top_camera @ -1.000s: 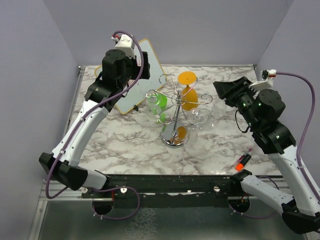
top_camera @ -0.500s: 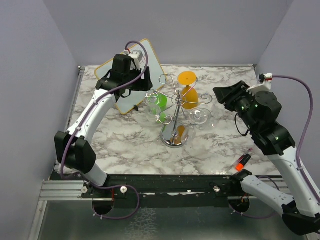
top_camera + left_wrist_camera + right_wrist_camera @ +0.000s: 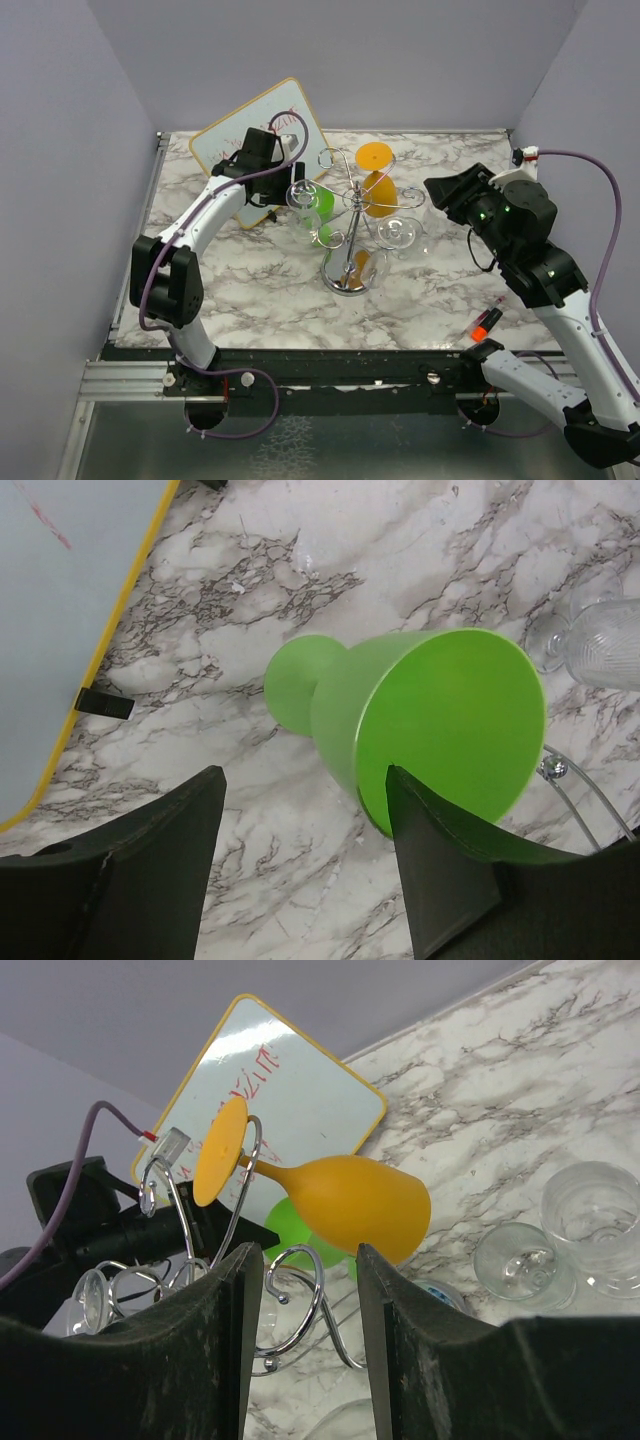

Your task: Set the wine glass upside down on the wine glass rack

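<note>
Your left gripper (image 3: 305,780) is released, its fingers on either side of one wall of the green wine glass (image 3: 430,720), just beside the wine glass rack (image 3: 352,235); if you squeeze off-centre, the smooth bowl may slip and hit the wire arms; your right gripper (image 3: 305,1260) is released, empty.

The left wrist view's edges cut off the whiteboard (image 3: 60,610) and a clear glass (image 3: 612,645). A finger (image 3: 450,880) of the left gripper (image 3: 305,772) hides the green glass (image 3: 440,720)'s lower rim from us. We cannot read the board's small red writing (image 3: 255,1078).
</note>
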Robot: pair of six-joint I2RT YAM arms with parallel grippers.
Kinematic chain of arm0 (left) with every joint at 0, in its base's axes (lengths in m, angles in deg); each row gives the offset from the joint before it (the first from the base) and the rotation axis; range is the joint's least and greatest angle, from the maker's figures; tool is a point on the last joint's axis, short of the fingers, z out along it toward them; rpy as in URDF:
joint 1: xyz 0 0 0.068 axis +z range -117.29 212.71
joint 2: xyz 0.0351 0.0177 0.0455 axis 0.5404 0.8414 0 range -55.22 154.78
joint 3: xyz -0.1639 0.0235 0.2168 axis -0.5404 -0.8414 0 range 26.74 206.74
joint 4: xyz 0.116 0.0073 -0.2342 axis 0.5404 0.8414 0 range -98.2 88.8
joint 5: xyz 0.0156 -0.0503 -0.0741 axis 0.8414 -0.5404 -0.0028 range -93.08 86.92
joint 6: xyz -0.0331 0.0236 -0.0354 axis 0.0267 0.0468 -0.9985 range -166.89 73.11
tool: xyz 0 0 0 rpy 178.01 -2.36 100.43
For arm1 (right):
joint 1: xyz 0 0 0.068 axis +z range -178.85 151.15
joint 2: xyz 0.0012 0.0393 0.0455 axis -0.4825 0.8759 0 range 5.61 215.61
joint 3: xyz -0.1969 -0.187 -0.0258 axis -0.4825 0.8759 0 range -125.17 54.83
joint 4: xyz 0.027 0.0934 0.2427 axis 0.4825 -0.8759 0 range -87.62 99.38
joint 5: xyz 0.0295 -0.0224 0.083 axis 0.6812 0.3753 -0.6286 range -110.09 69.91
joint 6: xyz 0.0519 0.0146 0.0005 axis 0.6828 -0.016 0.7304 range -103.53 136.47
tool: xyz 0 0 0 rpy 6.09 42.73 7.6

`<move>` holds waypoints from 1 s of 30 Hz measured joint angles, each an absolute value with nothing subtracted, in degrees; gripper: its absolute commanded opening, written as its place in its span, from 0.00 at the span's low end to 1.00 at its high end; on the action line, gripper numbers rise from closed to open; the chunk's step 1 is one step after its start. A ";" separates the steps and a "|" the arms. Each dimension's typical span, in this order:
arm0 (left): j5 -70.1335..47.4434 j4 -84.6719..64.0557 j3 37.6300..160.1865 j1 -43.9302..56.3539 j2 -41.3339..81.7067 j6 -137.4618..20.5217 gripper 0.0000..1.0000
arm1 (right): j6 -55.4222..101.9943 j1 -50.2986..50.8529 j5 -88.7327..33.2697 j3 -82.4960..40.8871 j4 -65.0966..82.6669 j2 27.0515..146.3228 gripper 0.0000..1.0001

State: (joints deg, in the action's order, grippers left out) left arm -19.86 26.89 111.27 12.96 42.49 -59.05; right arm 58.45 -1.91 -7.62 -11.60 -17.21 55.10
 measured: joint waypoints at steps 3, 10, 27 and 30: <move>-20.51 27.32 111.27 12.96 43.74 -59.10 0.58 | 58.47 -1.91 -7.62 -11.60 -17.21 55.10 0.48; -20.41 28.24 112.36 12.94 46.19 -59.75 0.40 | 58.45 -1.91 -7.47 -11.60 -17.21 55.04 0.48; -16.43 30.62 114.20 12.94 46.58 -59.34 0.00 | 58.45 -1.91 -7.03 -11.60 -17.23 54.10 0.48; -14.85 31.21 114.40 12.94 46.08 -59.29 0.00 | 58.45 -1.91 -7.03 -11.60 -17.23 53.92 0.48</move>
State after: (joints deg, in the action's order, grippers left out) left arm -14.85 31.21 114.40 12.94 46.08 -59.29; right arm 58.45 -1.91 -7.03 -11.60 -17.23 53.92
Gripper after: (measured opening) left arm 0.019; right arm 0.475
